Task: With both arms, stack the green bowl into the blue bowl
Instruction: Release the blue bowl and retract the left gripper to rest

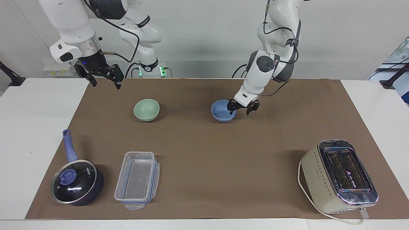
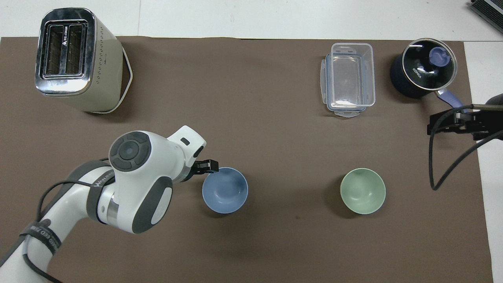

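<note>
Left hand spread wide at blue bowl rim — holding nothing.

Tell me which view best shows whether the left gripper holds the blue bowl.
The facing view: the left gripper hangs open at the rim of the blue bowl, its fingers spread and not clamping the wall. In the overhead view the left arm's body covers most of the gripper, leaving only a black tip showing beside the bowl.
</note>
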`<state>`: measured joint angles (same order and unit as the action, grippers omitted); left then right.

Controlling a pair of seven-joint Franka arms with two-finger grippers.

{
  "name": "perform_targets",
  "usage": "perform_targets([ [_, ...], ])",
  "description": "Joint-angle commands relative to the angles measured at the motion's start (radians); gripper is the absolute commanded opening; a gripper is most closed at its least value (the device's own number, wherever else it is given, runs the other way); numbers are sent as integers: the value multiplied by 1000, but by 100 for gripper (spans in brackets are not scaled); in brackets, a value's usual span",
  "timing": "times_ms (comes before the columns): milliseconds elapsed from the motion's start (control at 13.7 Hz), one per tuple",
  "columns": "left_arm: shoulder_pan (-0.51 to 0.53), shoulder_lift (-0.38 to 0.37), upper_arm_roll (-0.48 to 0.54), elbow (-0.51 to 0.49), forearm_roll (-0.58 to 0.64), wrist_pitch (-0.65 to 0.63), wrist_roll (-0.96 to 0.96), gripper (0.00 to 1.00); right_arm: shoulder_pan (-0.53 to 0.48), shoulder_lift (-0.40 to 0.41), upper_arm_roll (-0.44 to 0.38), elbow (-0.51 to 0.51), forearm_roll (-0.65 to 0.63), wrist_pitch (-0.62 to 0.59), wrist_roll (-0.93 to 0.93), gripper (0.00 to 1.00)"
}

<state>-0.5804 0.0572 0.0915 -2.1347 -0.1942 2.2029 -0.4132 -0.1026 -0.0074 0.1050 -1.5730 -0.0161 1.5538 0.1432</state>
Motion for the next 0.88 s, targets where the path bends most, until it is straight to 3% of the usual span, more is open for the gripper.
perform_targets([
  [0, 54, -19, -1, 62, 54, -103, 4, 100, -11, -23, 4, -30, -1, 23, -1, 100],
  [438, 292, -33, -1, 243, 78, -310, 339, 100, -6, -22, 5, -32, 4, 31, 2, 100],
  [804, 451, -30, 1, 329, 81, -371, 504, 100, -8, -42, 5, -96, 24, 40, 22, 100],
])
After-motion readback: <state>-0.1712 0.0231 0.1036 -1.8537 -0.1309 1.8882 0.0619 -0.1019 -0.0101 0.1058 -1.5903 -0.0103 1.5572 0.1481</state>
